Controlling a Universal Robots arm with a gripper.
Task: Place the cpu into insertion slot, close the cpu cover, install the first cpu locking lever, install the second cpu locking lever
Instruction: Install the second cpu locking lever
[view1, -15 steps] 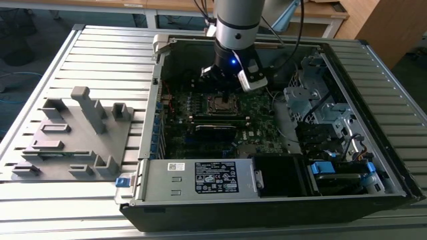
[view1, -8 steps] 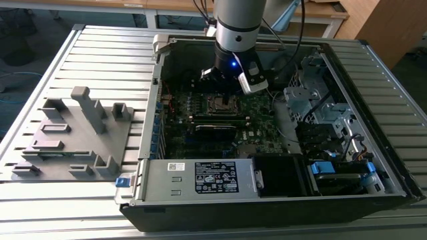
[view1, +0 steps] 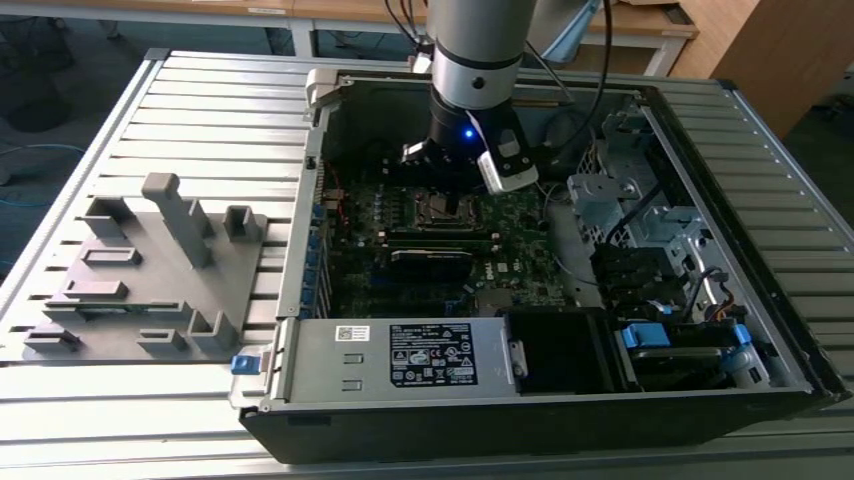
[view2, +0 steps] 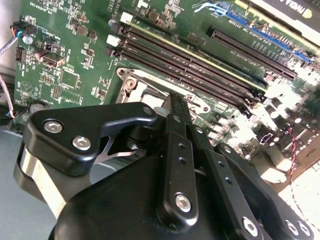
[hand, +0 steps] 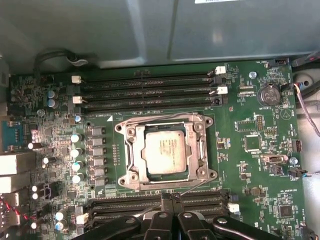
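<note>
The cpu (hand: 165, 152), a square chip with a dull silver face, lies in the insertion slot (hand: 131, 172) on the green motherboard. The silver cpu cover (hand: 196, 150) lies flat around it, and the chip shows through its open middle. Thin wire levers run along two sides of the socket; one (hand: 192, 187) slants off toward the fingers. My gripper (hand: 170, 197) is shut with nothing between its black fingers, its tip just beside the socket edge. In the second wrist view the gripper (view2: 172, 100) points down at the socket's metal corner (view2: 131, 82). The exterior view has the gripper (view1: 441, 175) low inside the case over the slot (view1: 447, 207).
Long black memory slots (hand: 145, 92) flank the socket on both sides. The open computer case (view1: 320, 130) has a power supply (view1: 400, 355) at its near end. Drive cages and cables (view1: 641, 230) sit at the exterior view's right. A grey fixture (view1: 147, 270) stands on the slatted table.
</note>
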